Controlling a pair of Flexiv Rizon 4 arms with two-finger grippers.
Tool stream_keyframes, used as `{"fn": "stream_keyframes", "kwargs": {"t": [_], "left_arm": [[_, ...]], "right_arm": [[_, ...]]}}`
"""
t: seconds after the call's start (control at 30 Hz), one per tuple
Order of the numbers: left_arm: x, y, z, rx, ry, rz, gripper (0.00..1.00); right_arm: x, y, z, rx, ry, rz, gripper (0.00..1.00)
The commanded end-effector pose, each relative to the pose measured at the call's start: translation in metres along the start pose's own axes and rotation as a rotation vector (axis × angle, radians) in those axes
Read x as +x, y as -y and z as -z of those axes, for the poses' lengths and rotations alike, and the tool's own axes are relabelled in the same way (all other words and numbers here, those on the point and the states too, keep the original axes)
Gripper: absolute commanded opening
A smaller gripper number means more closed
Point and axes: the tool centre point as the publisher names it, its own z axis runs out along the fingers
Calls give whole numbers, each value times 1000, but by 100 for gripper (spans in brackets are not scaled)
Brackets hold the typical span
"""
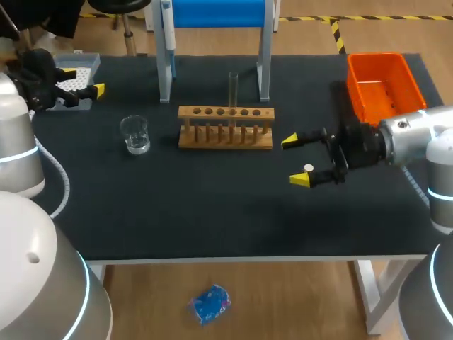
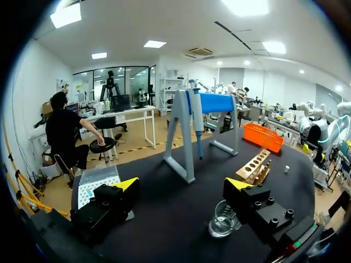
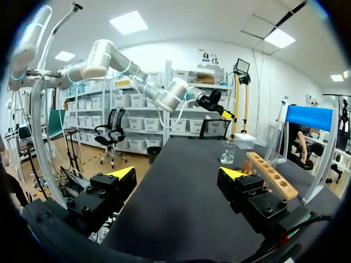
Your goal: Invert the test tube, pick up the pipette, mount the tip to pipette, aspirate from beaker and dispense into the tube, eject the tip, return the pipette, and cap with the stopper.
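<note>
Clear glass test tube upright in wooden rack; left gripper, right gripper both spread.

gripper spread (yellow tips) | beaker beside it | wooden rack ahead

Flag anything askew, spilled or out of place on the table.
Nothing stands out. The test tube stands upright in the rack, the beaker is upright, and the stopper lies loose by the right hand.
</note>
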Motion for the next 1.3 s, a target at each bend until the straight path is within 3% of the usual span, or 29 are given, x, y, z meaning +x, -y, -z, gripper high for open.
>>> {"fn": "stream_keyframes", "kwargs": {"t": [0.03, 0.17, 0.67, 0.83, 1.03, 1.3], "left_arm": [[-10, -6, 0, 26, 4, 8, 100], [-20, -10, 0, 9, 37, 23, 100], [-23, -13, -8, 16, 43, 14, 100], [-65, -22, -13, 5, 111, 19, 100], [-111, -34, -18, -14, 90, 29, 100], [-143, -40, -23, -49, 81, 17, 100]], "right_arm": [[7, 5, -4, -49, 2, 8, 100], [11, 4, -4, -85, 2, 18, 100], [11, 4, -4, -85, 2, 18, 100], [11, 4, -4, -85, 2, 18, 100], [11, 4, -4, -85, 2, 18, 100], [11, 4, -4, -85, 2, 18, 100]]}}
